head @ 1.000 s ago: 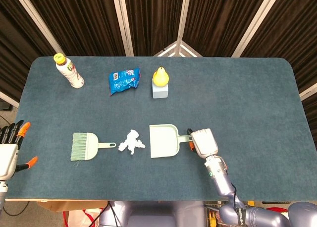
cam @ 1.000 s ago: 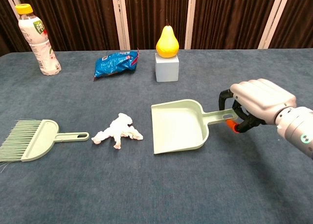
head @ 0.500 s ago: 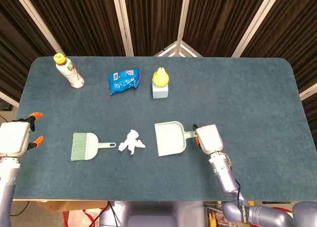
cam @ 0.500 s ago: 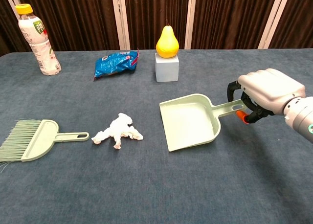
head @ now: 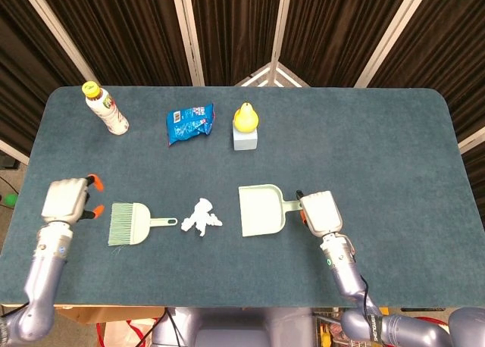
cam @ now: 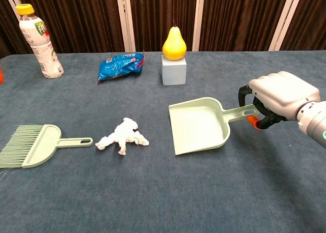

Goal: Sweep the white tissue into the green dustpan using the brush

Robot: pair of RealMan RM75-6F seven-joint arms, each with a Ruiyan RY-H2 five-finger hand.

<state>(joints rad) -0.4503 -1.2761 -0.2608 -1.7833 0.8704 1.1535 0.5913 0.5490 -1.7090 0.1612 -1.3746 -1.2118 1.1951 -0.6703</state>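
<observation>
From the head view we look almost straight down on the whole table point(head: 379, 135), its far edge at the top against the dark curtains point(head: 235, 29), both arms entering from the bottom. From the chest view we sit low and closer, facing slantwise down across the table toward those curtains. We share the brush point(head: 130, 223), tissue point(cam: 124, 136), dustpan point(cam: 198, 126) and right hand point(cam: 280, 98) between both; the left hand point(head: 67, 200) shows clearly only from above.

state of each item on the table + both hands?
dustpan: held by its handle, mouth toward the tissue
right robot hand: gripping the dustpan handle
left robot hand: holds nothing, beside the brush
brush: flat, untouched
tissue: crumpled, unswept
bottle: upright, capped
pear: upright on block
</observation>
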